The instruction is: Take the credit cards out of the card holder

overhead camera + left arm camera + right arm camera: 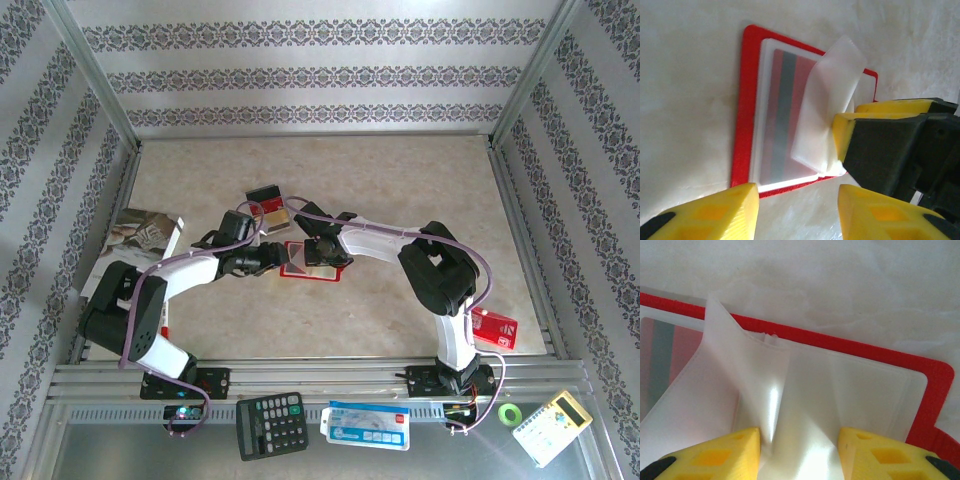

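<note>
Booklet [140, 232]: far left on the table [400, 190], by the wall, well apart from the holder.
Left claw [797, 212]: fingers apart at the holder's near edge, bare table between them.
Loose cards [268, 206]: small stack in dark, red and tan, lying just beyond the two claws.
Holder [742, 115]: open and flat mid-table, red rim around whitish pockets.
Pocketed card [785, 115]: red with a grey stripe, inside a pale pocket beside the raised leaf.
Pocket leaf [832, 95]: translucent, standing up off the holder, tilted, touching the right claw's finger.
Right claw [799, 455]: fingers astride the leaf; whether they pinch it I cannot tell.
Red box [495, 330]: beside the right arm's base, at the table edge.
Front rail: calculator [270, 425], packet [366, 425], green roll [510, 413], pale calculator [551, 427].
</note>
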You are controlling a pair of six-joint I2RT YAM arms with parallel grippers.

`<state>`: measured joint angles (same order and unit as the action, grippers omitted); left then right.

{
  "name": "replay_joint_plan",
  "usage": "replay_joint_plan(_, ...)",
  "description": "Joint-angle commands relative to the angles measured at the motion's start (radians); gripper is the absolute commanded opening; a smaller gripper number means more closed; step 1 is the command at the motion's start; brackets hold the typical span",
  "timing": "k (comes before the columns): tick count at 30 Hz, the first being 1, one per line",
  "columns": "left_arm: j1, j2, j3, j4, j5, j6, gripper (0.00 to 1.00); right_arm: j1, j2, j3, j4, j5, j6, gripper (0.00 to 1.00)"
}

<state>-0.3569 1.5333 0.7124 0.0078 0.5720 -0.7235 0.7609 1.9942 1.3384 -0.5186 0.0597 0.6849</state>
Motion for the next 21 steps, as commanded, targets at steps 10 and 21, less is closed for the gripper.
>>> replay_joint_plan(10, -0.021, 0.106, -0.001, 0.187, 0.013, -0.125, 0.31, -0.012, 0.021, -0.065, 0.032, -0.046, 0.032, 0.45)
replay_joint_plan(21, -0.022, 0.155, 0.001, 0.197, 0.032, -0.151, 0.27, -0.023, 0.009, -0.090, 0.066, -0.069, 0.028, 0.44)
